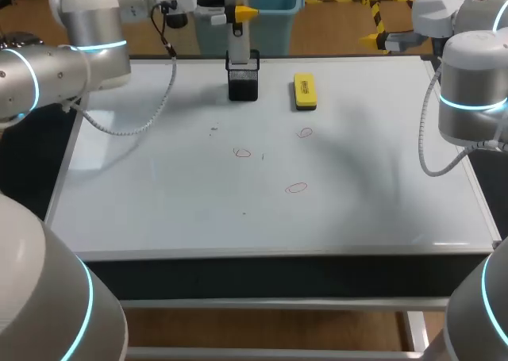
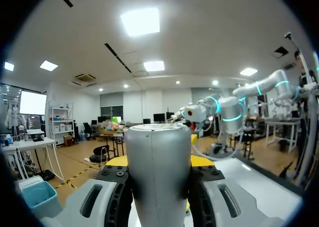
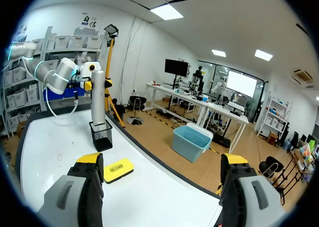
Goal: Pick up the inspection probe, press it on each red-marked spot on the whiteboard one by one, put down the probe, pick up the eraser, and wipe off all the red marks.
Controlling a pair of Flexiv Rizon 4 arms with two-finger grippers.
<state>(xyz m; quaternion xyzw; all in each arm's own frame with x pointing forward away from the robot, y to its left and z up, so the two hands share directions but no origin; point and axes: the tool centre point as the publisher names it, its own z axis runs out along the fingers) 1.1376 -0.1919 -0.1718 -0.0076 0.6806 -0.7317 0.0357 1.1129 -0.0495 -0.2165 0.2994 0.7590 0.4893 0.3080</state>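
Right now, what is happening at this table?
The left gripper is shut on the inspection probe, which stands upright with its lower end in the black mesh holder near the far edge of the whiteboard. The right gripper is open and empty at the right side. The yellow eraser lies beside the holder, apart from both grippers. Three red marks are on the board, not yet wiped.

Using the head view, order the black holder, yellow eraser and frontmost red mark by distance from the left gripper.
1. Black holder, directly below the left gripper.
2. Yellow eraser, to the holder's right.
3. Frontmost red mark, well forward of both.
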